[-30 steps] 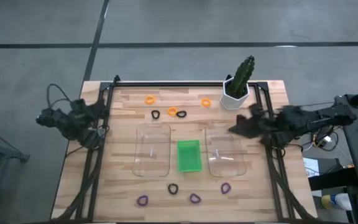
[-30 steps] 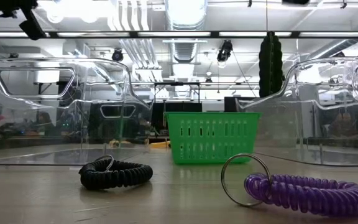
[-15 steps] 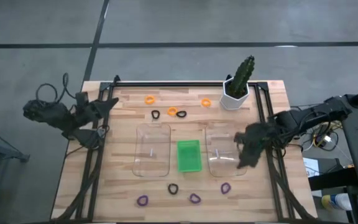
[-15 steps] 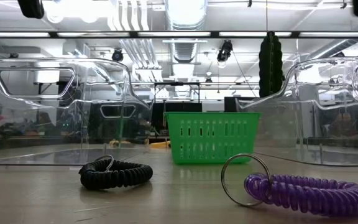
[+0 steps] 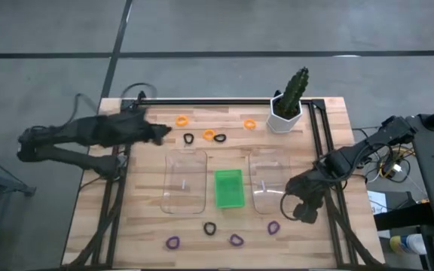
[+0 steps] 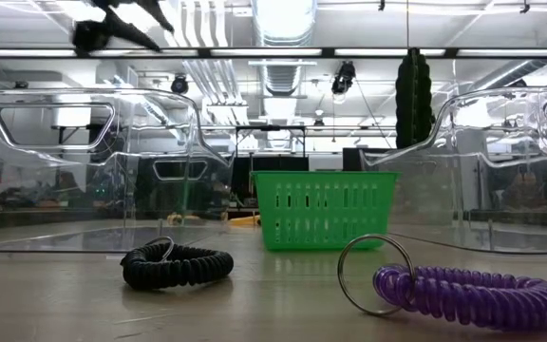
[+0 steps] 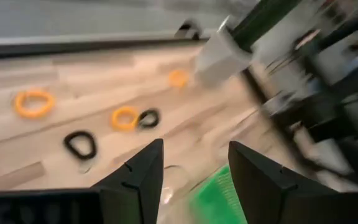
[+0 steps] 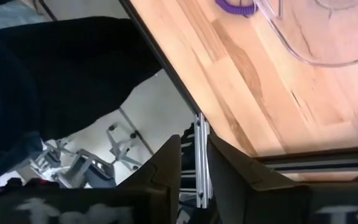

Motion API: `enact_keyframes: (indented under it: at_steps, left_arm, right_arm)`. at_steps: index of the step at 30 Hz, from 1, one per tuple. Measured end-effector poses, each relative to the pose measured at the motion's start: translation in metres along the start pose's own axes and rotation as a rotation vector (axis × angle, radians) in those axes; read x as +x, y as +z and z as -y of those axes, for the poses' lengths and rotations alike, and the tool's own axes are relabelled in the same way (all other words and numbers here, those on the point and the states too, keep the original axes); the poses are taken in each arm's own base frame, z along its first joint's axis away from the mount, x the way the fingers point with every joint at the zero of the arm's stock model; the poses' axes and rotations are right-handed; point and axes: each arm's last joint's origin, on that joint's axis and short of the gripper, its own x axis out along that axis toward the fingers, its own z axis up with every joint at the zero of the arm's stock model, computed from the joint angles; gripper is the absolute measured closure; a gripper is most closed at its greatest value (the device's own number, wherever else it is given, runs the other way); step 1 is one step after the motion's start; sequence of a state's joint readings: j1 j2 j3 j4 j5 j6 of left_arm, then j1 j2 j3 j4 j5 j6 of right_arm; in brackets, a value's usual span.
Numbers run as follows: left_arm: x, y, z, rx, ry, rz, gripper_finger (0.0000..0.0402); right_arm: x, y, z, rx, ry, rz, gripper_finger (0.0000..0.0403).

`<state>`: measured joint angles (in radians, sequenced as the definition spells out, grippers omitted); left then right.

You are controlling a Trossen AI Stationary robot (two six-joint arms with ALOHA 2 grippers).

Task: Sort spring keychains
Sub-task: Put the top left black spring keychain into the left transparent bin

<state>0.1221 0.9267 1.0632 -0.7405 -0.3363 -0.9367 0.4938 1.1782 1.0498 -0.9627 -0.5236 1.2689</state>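
Note:
Spring keychains lie flat on the wooden table. Three orange ones (image 5: 209, 134) and two black ones (image 5: 189, 138) are toward the far edge. Three purple ones (image 5: 273, 226) and one black one (image 5: 210, 228) are toward the near edge. My left gripper (image 5: 164, 135) hovers open just left of the far black keychain (image 7: 79, 144), with nothing between its fingers (image 7: 143, 177). My right gripper (image 5: 298, 211) hangs by the right clear tray's near right corner, its fingers (image 8: 166, 171) a narrow gap apart and empty. A purple keychain (image 8: 236, 6) lies ahead of it.
Two clear trays (image 5: 184, 188) (image 5: 275, 192) flank a small green tray (image 5: 229, 188) at mid table. A potted cactus (image 5: 286, 105) stands at the far right. Black frame rails (image 5: 115, 188) run along both side edges. The low view shows a black keychain (image 6: 177, 266) and a purple one (image 6: 473, 294) up close.
My left gripper has swung from above the table's left frame rail in over the table, toward the far black and orange keychains. My right gripper has gone from the right clear tray's far right corner toward the near edge, as far as the tray's near right corner. No keychain has moved.

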Motion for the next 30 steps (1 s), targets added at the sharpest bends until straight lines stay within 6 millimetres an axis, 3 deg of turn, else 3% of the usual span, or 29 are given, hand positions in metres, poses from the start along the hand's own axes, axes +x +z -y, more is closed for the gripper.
enact_keyframes:
  at_steps: [4,7,14,23,30]
  left_arm:
    - [0.038,0.018,-0.009,0.026,0.069,-0.126,0.0229]
    - [0.057,0.034,-0.013,0.069,0.086,-0.152,0.0229]
    - [0.100,0.051,-0.032,0.161,0.221,-0.284,0.0229]
    - [0.172,0.035,-0.064,0.226,0.376,-0.491,0.0229]
    - [0.207,0.016,-0.081,0.249,0.441,-0.619,0.0229]
  right_arm:
    - [0.006,0.000,0.003,0.025,-0.023,-0.010,0.0330]
    - [0.009,-0.001,0.006,0.040,-0.038,-0.004,0.0335]
    - [0.011,-0.001,0.007,0.039,-0.048,0.005,0.0339]
    - [0.011,-0.001,0.007,0.034,-0.049,0.009,0.0330]
    - [0.011,-0.001,0.007,0.036,-0.050,0.011,0.0337]
